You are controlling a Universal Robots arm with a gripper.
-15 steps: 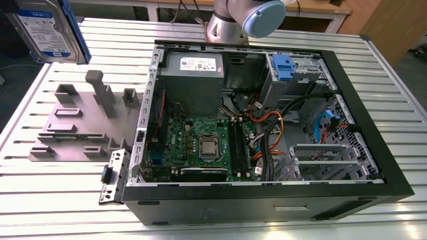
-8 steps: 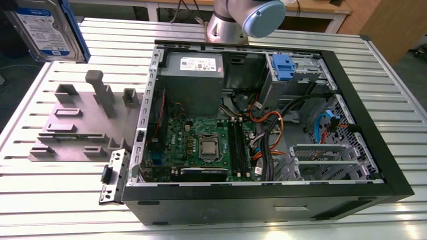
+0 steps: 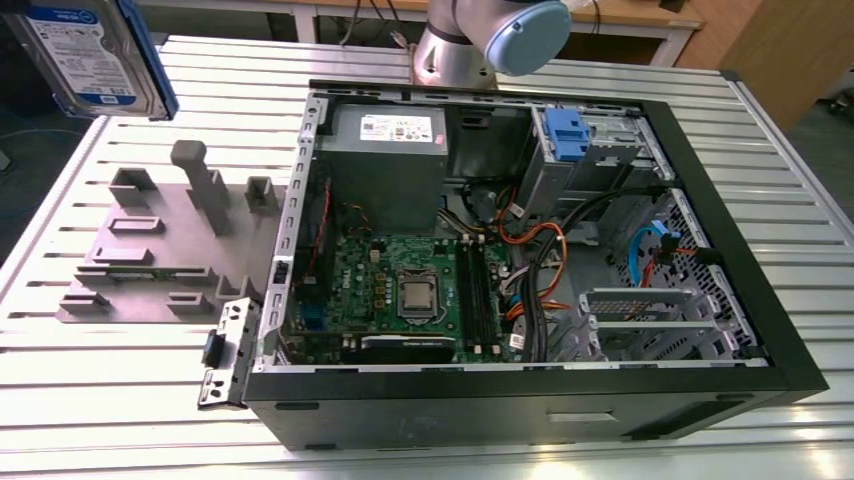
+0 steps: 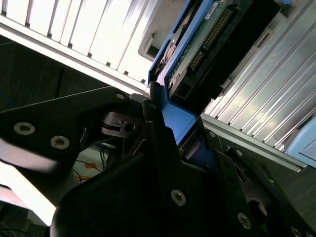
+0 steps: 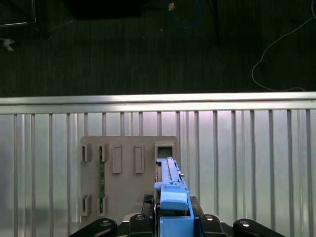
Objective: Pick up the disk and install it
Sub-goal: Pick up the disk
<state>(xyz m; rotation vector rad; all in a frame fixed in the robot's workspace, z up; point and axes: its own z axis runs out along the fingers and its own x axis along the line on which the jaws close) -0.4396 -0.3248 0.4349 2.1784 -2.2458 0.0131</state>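
- A ribbed aluminium table [image 3: 120, 400] carries the whole workstation, with dark floor [image 5: 98, 49] beyond its edge in the first wrist view.
- An open black computer case [image 3: 534, 400] lies on its side on the table, its interior facing up, towards the exterior view's right.
- The base of the robot arm [image 3: 467, 40] rises behind the far wall of the case.
- A grey fixture plate [image 3: 147, 250] with upright posts and slots sits flat on the table just beside the case, on the exterior view's left.
- Inside the case, a grey power-supply box [image 3: 387, 165] sits at the far end, with the green motherboard [image 3: 400, 270] nearer the camera.
- The disk [image 3: 94, 55] is in the air at the exterior view's upper left, its white-and-blue label showing, clear of the table and apart from the case.
- In the first wrist view it [image 5: 170, 187] is seen edge-on over the fixture plate; the second wrist view shows its green circuit-board side [image 4: 197, 44].
- The gripper [image 4: 173, 123] is clamped on the disk, its black fingers [image 4: 154, 106] pressed against a blue rail.
- A blue bracket [image 3: 567, 135] sits in the case's far corner bay.
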